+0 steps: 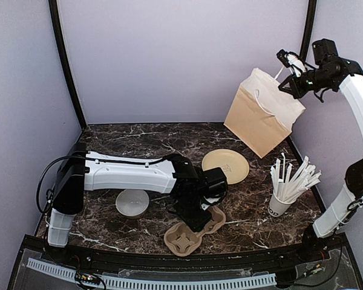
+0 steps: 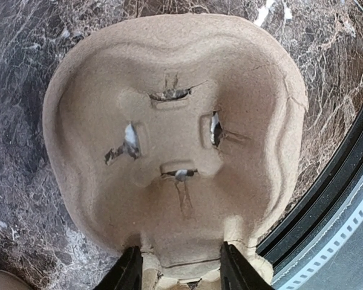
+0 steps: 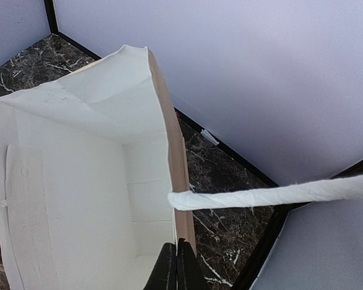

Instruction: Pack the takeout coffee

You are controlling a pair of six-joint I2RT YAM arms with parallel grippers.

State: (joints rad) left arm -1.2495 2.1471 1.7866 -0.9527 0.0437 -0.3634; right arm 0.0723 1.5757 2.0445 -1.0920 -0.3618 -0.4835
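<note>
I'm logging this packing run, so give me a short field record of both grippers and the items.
left gripper: closing across brown moulded pulp cup carrier
right gripper: shut on rim of brown paper bag, bag tilted
dark marble table: white bowl, round tan disc, white cup of straws
takeout coffee cup: not in view

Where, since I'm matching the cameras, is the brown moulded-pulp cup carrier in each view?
Top external: brown moulded-pulp cup carrier, bottom centre.
Left wrist: carrier fills the picture.
Right wrist: not in it.
Shared landmark: dark marble table, in all three.
</note>
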